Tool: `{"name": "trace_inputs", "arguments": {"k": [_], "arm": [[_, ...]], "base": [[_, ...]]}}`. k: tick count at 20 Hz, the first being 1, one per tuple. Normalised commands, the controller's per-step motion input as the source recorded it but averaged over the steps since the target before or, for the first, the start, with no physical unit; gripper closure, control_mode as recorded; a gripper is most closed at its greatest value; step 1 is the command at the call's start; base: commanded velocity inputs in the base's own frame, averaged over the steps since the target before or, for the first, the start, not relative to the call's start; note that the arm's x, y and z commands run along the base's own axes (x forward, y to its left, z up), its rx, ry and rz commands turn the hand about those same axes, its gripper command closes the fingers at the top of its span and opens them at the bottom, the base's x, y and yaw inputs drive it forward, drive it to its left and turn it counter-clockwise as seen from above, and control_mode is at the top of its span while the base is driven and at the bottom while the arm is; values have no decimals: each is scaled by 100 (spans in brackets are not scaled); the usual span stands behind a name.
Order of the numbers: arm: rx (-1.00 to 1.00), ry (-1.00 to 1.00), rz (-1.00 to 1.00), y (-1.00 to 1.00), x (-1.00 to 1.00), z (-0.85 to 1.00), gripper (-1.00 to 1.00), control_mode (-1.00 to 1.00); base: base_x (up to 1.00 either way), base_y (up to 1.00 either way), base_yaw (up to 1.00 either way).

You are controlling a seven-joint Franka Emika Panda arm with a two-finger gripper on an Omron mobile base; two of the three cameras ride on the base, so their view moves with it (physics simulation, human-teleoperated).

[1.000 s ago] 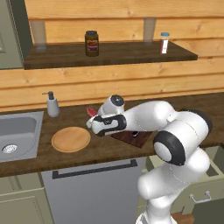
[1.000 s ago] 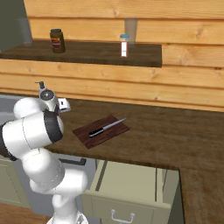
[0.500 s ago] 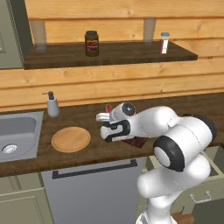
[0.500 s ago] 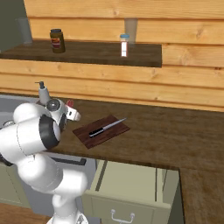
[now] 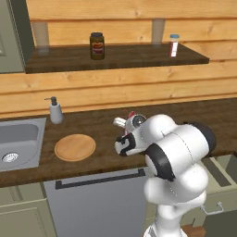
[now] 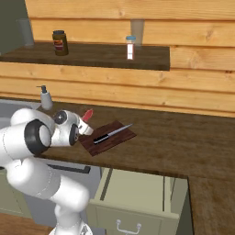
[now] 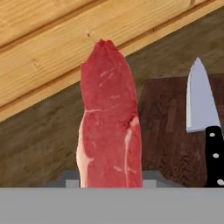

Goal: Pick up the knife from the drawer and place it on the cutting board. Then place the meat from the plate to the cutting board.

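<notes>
From the left base view, the plate (image 5: 75, 147) lay bare on the desk (image 5: 102, 125), and the hand (image 5: 131, 121) showed a sliver of red past the arm.

From the right base view, the meat (image 6: 86, 115) stood in the closed hand (image 6: 82, 125) just beside the cutting board (image 6: 108, 138), where the knife (image 6: 111, 133) already lay.

In the hand view, the meat (image 7: 110, 127) rose stiffly from the clamped fingers, gripped at its lower end (probably light, soft and slick, so a mid-slab hold seemed safer).
</notes>
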Motion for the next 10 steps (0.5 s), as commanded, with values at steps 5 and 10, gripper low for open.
{"name": "trace_inputs", "arguments": {"k": [5, 10], "arm": [[25, 14, -6, -32, 34, 16, 100, -100], [14, 10, 0, -13, 5, 2, 100, -100]], "base": [[0, 0, 0], [0, 0, 0]]}}
